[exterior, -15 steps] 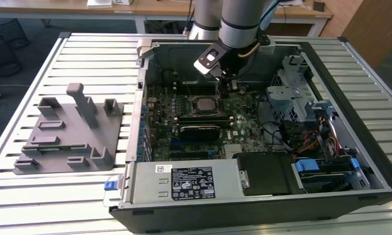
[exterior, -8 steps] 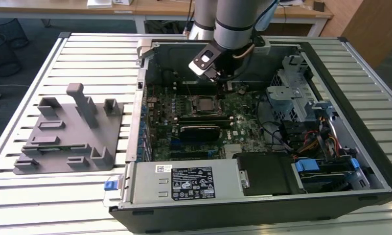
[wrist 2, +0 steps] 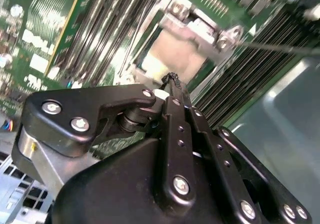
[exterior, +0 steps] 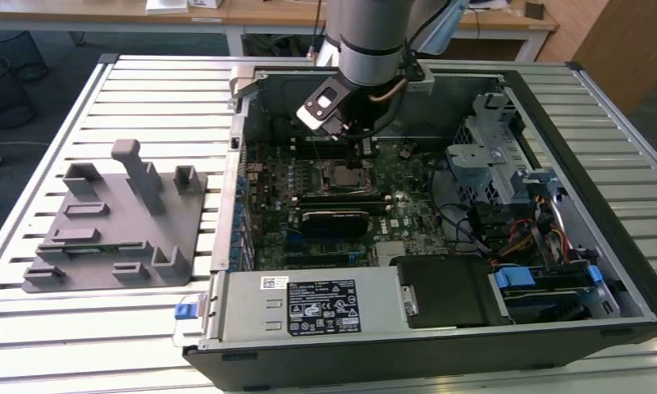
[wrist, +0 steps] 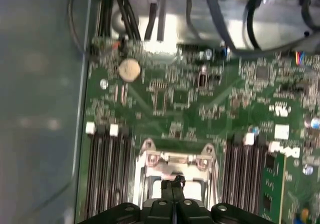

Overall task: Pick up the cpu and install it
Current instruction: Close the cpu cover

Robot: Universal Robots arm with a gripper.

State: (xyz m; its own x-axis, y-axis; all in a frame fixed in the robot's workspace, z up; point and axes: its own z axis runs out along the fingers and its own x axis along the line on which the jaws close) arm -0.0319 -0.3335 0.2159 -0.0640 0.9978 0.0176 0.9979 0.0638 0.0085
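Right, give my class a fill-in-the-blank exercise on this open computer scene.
1. The gripper hangs above the CPU ____.
2. Its fingers are ____, not open.
3. The motherboard is coloured ____.
4. The grey fixture sits at the exterior view's ____ of the computer case.
Missing words: socket; shut; green; left.

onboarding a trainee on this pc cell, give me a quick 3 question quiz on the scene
1. True or false: the gripper hangs outside the computer case.
2. In the first wrist view, the gripper's tips sit in front of: a) a coin cell b) the metal-framed socket c) a blue cable.
3. Fill in: the grey fixture lies on the slatted table at the exterior view's ___ of the case.
Key: 1 false; 2 b; 3 left
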